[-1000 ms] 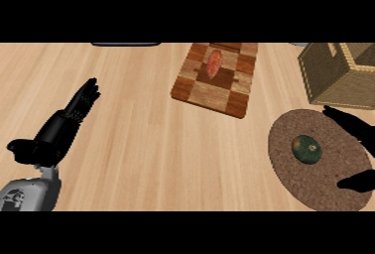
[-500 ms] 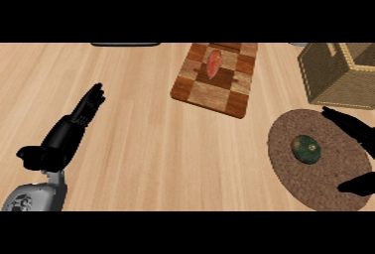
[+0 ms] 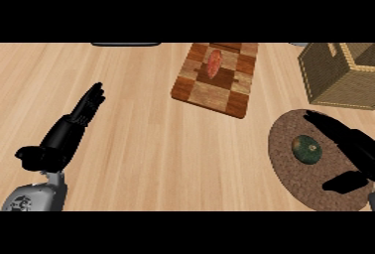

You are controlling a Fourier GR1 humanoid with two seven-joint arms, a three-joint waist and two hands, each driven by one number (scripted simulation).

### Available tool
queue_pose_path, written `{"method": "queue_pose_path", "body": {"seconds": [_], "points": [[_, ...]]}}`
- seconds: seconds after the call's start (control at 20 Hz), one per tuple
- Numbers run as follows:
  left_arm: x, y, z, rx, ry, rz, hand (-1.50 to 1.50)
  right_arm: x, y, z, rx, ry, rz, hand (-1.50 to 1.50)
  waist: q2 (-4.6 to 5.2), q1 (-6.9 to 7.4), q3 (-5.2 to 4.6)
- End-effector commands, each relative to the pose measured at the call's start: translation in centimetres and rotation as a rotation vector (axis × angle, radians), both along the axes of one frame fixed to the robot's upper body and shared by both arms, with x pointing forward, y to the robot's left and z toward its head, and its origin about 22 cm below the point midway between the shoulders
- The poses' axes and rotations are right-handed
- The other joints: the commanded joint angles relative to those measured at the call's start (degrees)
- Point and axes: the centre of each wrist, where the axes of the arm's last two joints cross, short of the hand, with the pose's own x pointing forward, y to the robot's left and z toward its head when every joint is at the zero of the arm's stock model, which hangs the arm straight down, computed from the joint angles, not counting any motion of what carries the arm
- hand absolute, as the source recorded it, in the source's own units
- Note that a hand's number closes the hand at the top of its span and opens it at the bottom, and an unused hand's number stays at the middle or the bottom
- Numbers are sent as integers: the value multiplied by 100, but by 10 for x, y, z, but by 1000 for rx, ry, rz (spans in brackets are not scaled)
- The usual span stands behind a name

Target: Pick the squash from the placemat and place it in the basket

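Note:
A small dark green squash [image 3: 307, 150] lies on a round brown placemat [image 3: 293, 171] at the lower right. My right hand [image 3: 353, 149] hangs over the mat's right side, open, with its fingers stretched past the squash's far side and its thumb [image 3: 344, 182] near the mat's front; it does not touch the squash. The woven basket [image 3: 340, 74] stands at the upper right, just beyond the mat. My left hand [image 3: 67, 134] rests open at the left, fingers pointing away.
A checkered wooden cutting board [image 3: 218, 77] with a reddish food item [image 3: 214, 63] on it lies at the top centre. A dark object [image 3: 126, 44] shows at the counter's far edge.
My left hand has drifted slightly right and lower. My right hand has moved left, further in over the placemat. The squash has not moved.

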Motion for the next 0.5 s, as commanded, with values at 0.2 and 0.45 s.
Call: {"method": "queue_pose_path", "body": {"seconds": [0.2,0.45], "points": [[-2,1,3,8,-22,-5,0,3,14,-13,-17,18,-11,-150,-1,-5,0],[18,8,4,10,-18,-3,0,30,9,-17,-73,45,-38,-150,6,0,0]]}}
